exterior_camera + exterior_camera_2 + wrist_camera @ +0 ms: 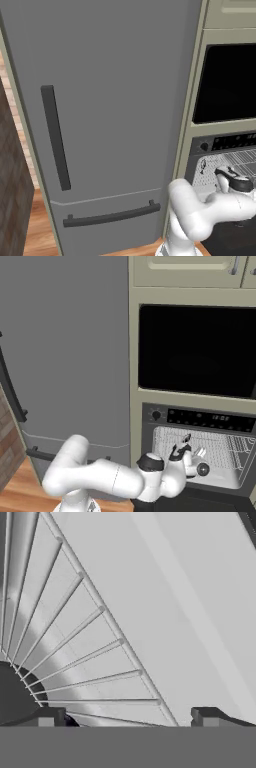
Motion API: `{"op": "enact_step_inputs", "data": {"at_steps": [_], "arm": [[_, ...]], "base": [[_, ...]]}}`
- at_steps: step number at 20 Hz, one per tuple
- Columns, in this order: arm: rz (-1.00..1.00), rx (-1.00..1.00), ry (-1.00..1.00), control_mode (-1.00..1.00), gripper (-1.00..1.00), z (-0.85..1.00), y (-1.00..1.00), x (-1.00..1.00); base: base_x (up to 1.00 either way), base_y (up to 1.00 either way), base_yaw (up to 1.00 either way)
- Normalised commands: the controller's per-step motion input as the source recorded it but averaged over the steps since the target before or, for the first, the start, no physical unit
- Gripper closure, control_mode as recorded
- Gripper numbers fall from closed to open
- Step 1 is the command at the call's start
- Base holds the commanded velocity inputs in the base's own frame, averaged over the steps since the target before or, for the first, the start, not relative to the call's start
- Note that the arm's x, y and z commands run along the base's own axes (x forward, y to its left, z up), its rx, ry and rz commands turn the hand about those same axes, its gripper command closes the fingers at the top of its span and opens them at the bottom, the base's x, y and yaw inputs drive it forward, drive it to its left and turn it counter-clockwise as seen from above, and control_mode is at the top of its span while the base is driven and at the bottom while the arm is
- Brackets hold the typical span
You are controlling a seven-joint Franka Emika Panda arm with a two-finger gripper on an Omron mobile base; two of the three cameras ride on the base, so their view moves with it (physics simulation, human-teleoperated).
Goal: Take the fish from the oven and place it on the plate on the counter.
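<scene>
Inside the oven (200, 456) cavity, the pincer (186, 445) stands with jaws spread wide, empty, over one wire rack (85, 657). Pale wall runs clear beyond the rack's edge. Fish: cannot locate. One fridge (100, 115) stands left.

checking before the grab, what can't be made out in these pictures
- Fish: none told apart on the wire rack in the hand view; a dark patch at the lower left is cut by the edge.
- Oven floor: hidden behind the arm in the right base view.
- Gripper stands open inside the oven; what lies under it is too small to read.
</scene>
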Motion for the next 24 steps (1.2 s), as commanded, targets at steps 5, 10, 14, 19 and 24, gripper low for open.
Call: {"op": "enact_step_inputs", "data": {"at_steps": [5, 10, 14, 19, 24], "arm": [[0.04, 0.01, 0.00, -1.00, -1.00, -1.00, 0.00, -0.03], [0.00, 0.13, 0.00, -1.00, -1.00, -1.00, 0.01, -0.26], [0.00, 0.15, 0.00, -1.00, -1.00, -1.00, 0.00, -0.70], [0.00, 0.20, 0.00, -1.00, -1.00, -1.00, 0.01, -0.85], [0.00, 0.20, 0.00, -1.00, 1.00, -1.00, 0.19, -1.00]], "base": [[0.00, 0.00, 0.00], [0.00, 0.00, 0.00], [0.00, 0.00, 0.00], [0.00, 0.00, 0.00], [0.00, 0.00, 0.00]]}}
